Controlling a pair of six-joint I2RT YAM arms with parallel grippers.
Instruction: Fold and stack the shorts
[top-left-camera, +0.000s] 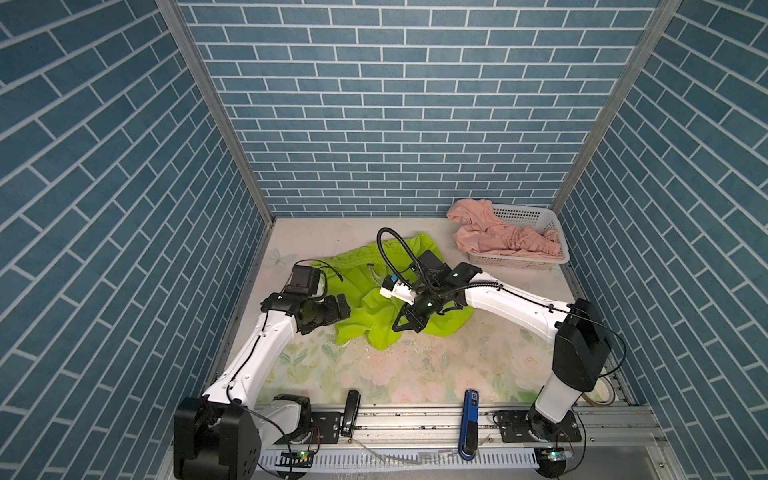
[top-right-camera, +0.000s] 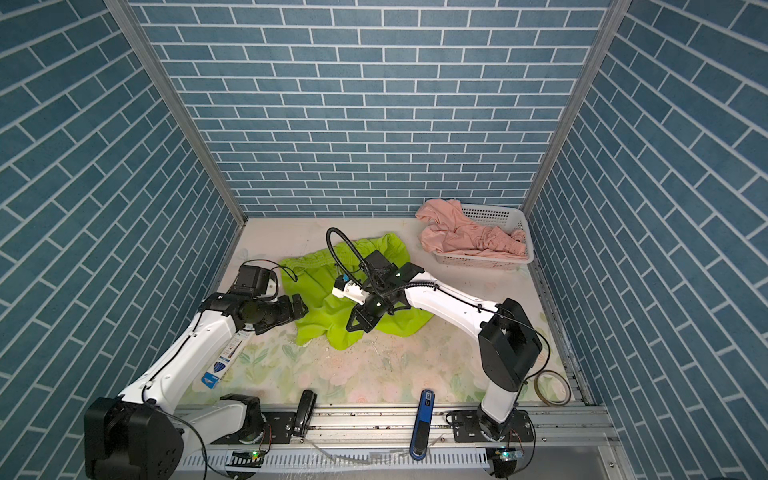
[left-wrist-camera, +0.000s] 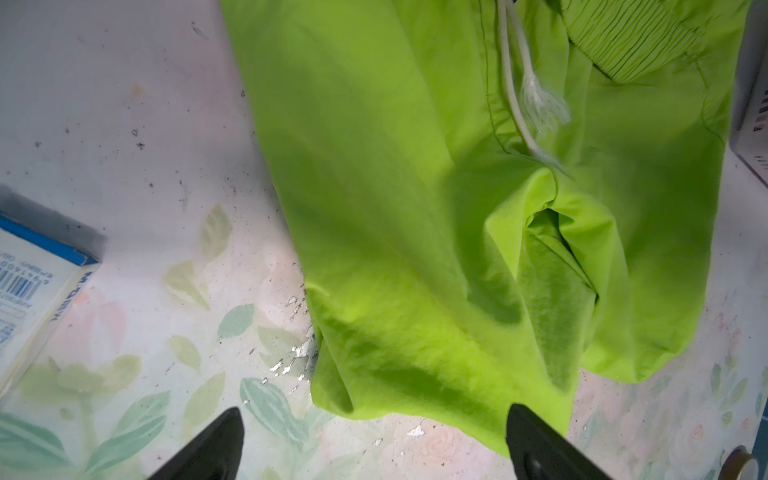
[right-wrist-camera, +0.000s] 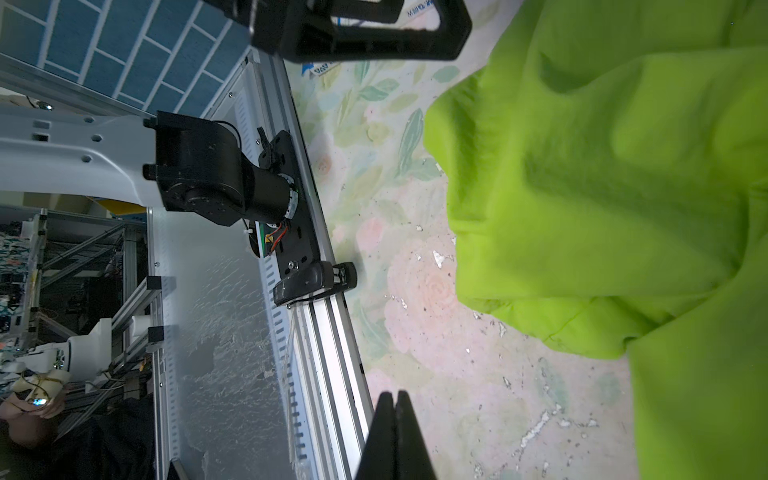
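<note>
The lime-green shorts (top-left-camera: 370, 307) (top-right-camera: 324, 307) lie crumpled and unfolded on the floral table, their white drawstring (left-wrist-camera: 515, 95) loose near the gathered waistband. The salmon-pink shorts (top-left-camera: 498, 239) (top-right-camera: 465, 239) hang bunched over the white basket at the back right. My left gripper (top-left-camera: 343, 306) (left-wrist-camera: 376, 440) stands open at the green shorts' left hem, with one fingertip (left-wrist-camera: 536, 440) over the cloth edge and nothing held. My right gripper (top-left-camera: 399, 327) (right-wrist-camera: 394, 415) is shut and empty, above the green shorts' front part and pointing at the table's front.
The white perforated basket (top-left-camera: 536, 216) sits in the back right corner. A blue-and-white box (top-right-camera: 224, 357) lies under my left arm. A tape roll (top-right-camera: 550, 388) rests at the front right. A black tool (top-left-camera: 350, 411) and a blue tool (top-left-camera: 469, 419) lie on the front rail.
</note>
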